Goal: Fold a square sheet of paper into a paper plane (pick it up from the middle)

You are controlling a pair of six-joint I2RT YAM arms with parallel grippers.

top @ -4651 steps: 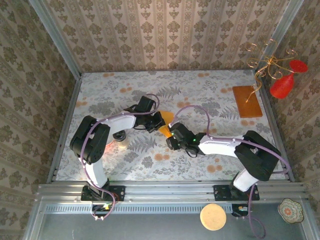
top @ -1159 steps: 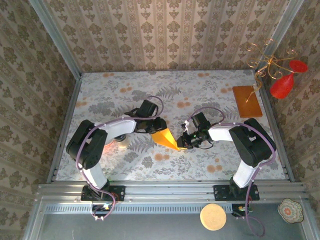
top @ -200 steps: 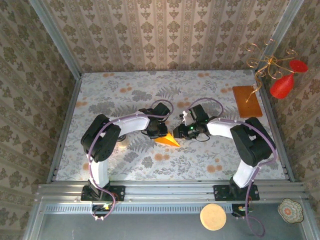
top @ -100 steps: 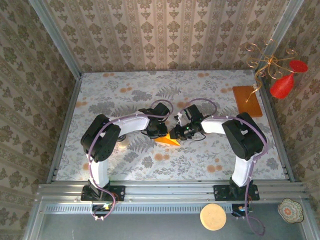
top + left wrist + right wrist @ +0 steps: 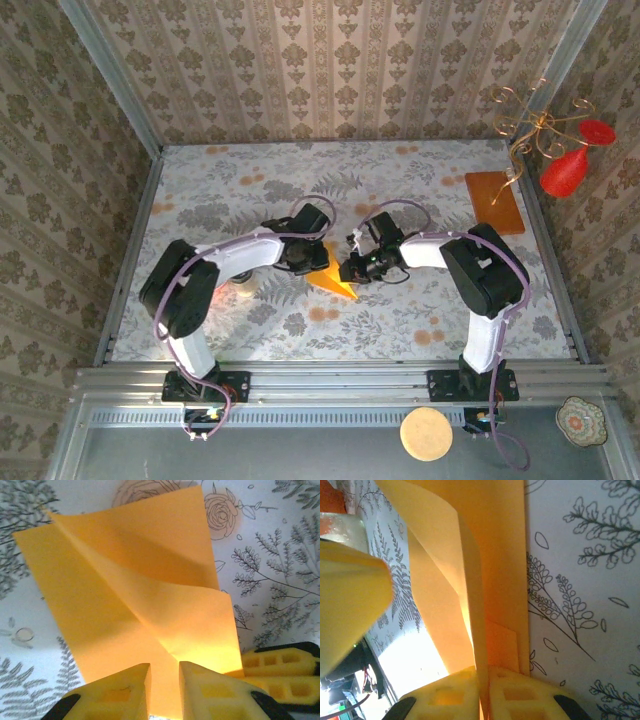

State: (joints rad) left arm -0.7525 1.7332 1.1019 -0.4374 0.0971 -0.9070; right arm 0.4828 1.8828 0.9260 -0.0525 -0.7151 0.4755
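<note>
Bright orange-yellow sheet of paper (image 5: 336, 284) lay mid-way across the table (image 5: 420, 190), creased into a pointed wedge, one flap curling up, right gripper (image 5: 484, 669) pinched tight on its edge, left gripper (image 5: 164, 667) jaws slightly apart at its other end.

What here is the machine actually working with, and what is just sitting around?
In use: the orange-yellow paper, partly folded; the left gripper and the right gripper, both at its edges.

Lying about: the brown-orange board; the red ornament on gold wire; the round tan disc; the patterned dish.
</note>
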